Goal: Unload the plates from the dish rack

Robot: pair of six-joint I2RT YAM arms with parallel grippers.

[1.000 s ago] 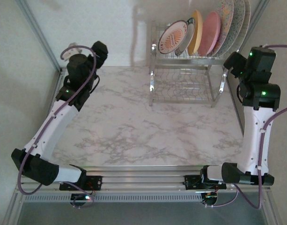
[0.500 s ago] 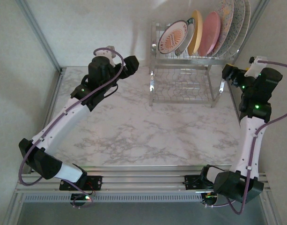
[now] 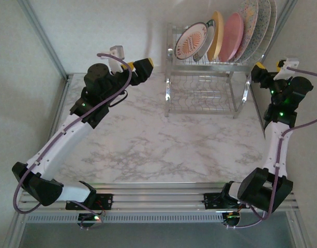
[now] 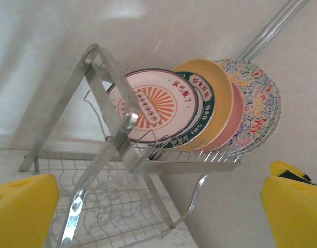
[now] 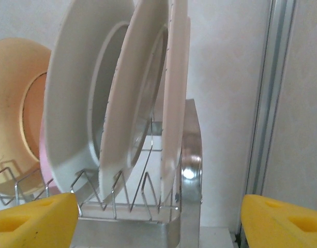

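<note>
The chrome dish rack [image 3: 202, 85] stands at the back of the marble table. Several plates stand on edge in its upper shelf: the sunburst plate [image 3: 191, 41] at the left end, then the yellow-orange plate [image 3: 216, 33], the pink plate [image 3: 232, 36] and the floral-speckled plates [image 3: 251, 23]. My left gripper [image 3: 146, 67] hovers open, left of the rack, facing the sunburst plate [image 4: 148, 106]. My right gripper [image 3: 258, 69] is open beside the rack's right end, looking at the plates' pale backs [image 5: 137, 98]. Its yellow pads [image 5: 34, 219] hold nothing.
Aluminium frame posts [image 3: 42, 39] and pale walls close in the table at left and right. A frame post [image 5: 274, 103] stands just right of the rack. The rack's lower wire shelf [image 4: 111, 206] carries nothing. Open marble [image 3: 158, 144] lies in front of the rack.
Both arms swung toward the rack. The left gripper travelled right and now points at the rack's left end; the right gripper sank and turned to the rack's right end.
</note>
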